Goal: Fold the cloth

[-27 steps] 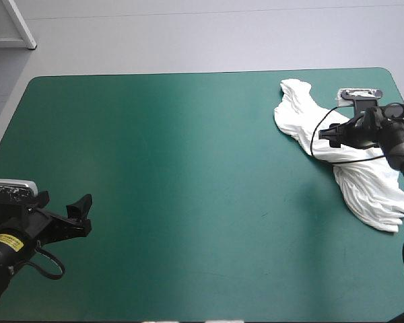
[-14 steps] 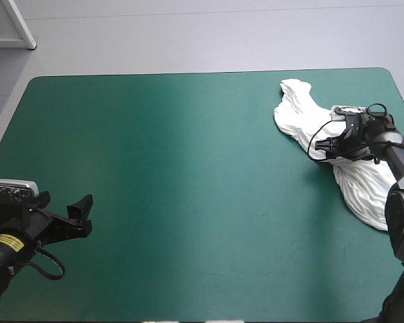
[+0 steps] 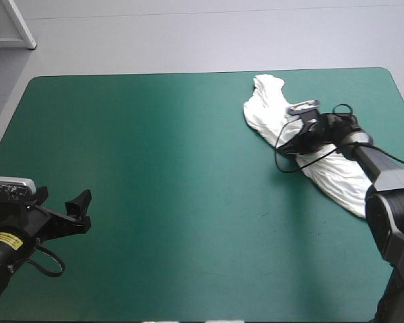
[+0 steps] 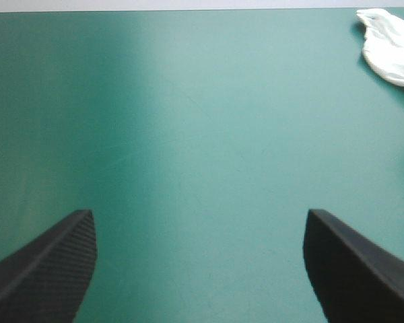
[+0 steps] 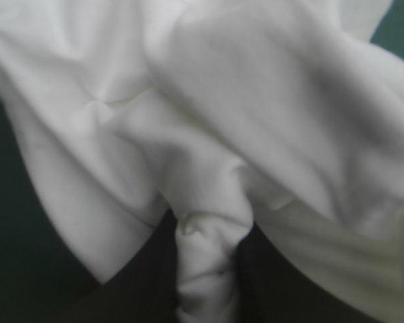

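Note:
The white T-shirt (image 3: pixel 264 111) lies as a long crumpled heap on the far right part of the table, running from near the far edge toward the right edge. My right gripper (image 3: pixel 291 142) sits on the heap's middle, shut on the T-shirt. In the right wrist view a pinched fold of T-shirt (image 5: pixel 256 101) stands between the right gripper's (image 5: pixel 205 232) black fingers. My left gripper (image 3: pixel 81 210) hovers open near the front left corner, far from the cloth. In the left wrist view the left gripper (image 4: pixel 198 219) has nothing between its fingers, and a tip of the T-shirt (image 4: pixel 390 50) shows far ahead.
The teal-green cover (image 3: pixel 161 161) spreads between the two grippers. The heap's far end lies close to the table's far edge (image 3: pixel 269 71), and its near end reaches toward the right edge.
The right gripper has shut on the T-shirt and dragged the whole heap leftward, away from the right edge. The left arm has barely moved.

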Tool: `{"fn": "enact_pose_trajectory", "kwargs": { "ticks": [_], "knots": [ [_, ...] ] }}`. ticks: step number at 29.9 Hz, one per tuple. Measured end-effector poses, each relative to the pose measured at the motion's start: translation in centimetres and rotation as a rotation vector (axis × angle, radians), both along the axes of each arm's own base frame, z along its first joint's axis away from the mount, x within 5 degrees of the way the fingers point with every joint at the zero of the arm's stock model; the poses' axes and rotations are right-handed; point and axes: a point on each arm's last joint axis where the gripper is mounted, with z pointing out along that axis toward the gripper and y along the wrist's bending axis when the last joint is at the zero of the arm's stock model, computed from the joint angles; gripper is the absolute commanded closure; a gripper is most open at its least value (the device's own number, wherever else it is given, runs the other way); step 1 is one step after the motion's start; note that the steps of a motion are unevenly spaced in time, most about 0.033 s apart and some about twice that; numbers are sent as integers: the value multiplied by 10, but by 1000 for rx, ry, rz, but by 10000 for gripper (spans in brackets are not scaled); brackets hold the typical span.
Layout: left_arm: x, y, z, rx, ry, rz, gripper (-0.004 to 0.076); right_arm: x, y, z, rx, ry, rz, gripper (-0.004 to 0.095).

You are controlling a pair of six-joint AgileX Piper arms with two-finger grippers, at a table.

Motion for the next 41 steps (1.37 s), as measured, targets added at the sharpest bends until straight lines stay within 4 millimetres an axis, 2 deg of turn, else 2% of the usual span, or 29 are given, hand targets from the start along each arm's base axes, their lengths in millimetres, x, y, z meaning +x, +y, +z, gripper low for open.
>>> {"fn": "enact_pose_trajectory", "kwargs": {
  "ticks": [5, 8, 11, 14, 17, 18, 20, 22, 24, 25, 28, 31, 36, 39, 41],
  "knots": [
    [0, 0, 5, 9, -27, -4, 121, -26, 94, 3, -6, 13, 276, 927],
    [0, 0, 7, 21, -39, -9, 121, -54, 147, 6, -3, 25, 419, 927],
    [0, 0, 7, 29, -40, -12, 121, -91, 196, 10, -4, 44, 567, 927],
    [0, 1, 7, 41, -42, -11, 121, -129, 232, 12, -9, 65, 688, 927],
    [0, 2, 7, 56, -43, -8, 121, -154, 255, 12, -15, 67, 737, 890],
    [0, 2, 6, 63, -44, -6, 121, -159, 259, 12, -12, 65, 731, 824],
    [0, 3, 6, 73, -44, -2, 121, -165, 265, 13, 1, 59, 713, 623],
    [0, 3, 6, 77, -44, -1, 121, -165, 268, 16, 19, 56, 688, 343],
    [0, 3, 6, 80, -40, -2, 121, -163, 271, 24, 49, 48, 651, 163],
    [0, 3, 6, 81, -38, -2, 121, -161, 272, 29, 58, 38, 638, 124],
    [-1, 3, 5, 82, -26, -4, 121, -157, 273, 62, 93, -11, 594, 168],
    [-1, 3, 4, 83, -18, -4, 121, -159, 262, 106, 87, -60, 531, 219],
    [-2, 3, 3, 85, -3, -6, 121, -178, 216, 165, -6, -94, 399, 224],
    [-3, 3, 1, 89, 30, -11, 121, -196, 185, 188, -44, -78, 333, 227],
    [-5, 3, 1, 92, 51, -14, 121, -208, 169, 194, -35, -69, 304, 234]
  ]
}}
